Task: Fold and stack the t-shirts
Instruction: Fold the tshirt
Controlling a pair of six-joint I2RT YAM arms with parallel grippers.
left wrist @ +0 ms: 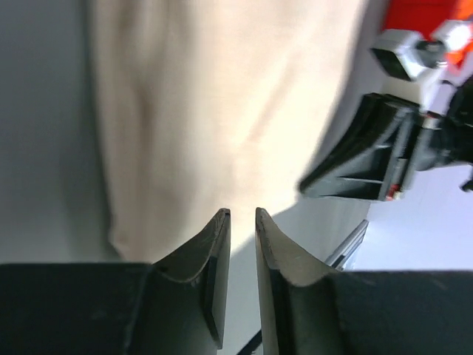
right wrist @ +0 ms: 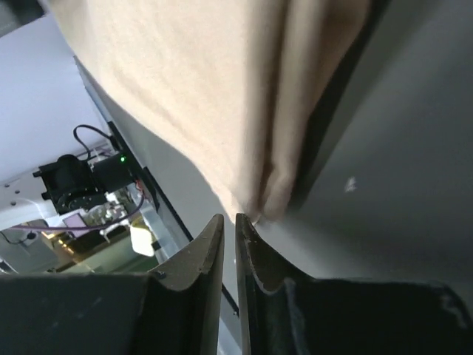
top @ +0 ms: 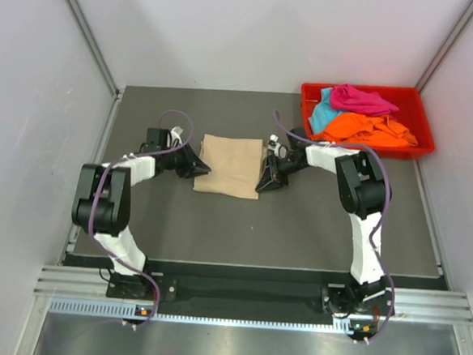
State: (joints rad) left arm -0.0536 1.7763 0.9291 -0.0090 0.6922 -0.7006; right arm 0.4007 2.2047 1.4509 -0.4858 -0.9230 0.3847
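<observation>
A beige t-shirt [top: 229,166] lies folded into a rectangle on the dark table; it also fills the left wrist view [left wrist: 222,103] and the right wrist view [right wrist: 199,81]. My left gripper [top: 198,169] sits at its left edge, jaws nearly together with nothing between them [left wrist: 242,213]. My right gripper [top: 265,184] is at the shirt's near right corner, jaws nearly together and empty [right wrist: 229,217], the cloth corner just beyond the tips. The orange t-shirt [top: 370,130], magenta-pink t-shirt [top: 360,98] and teal-blue t-shirt [top: 324,114] lie crumpled in the tray.
The red plastic tray [top: 410,94] stands at the back right corner of the table [top: 298,230]. White walls enclose the back and sides. The right gripper [left wrist: 369,159] shows in the left wrist view, across the shirt.
</observation>
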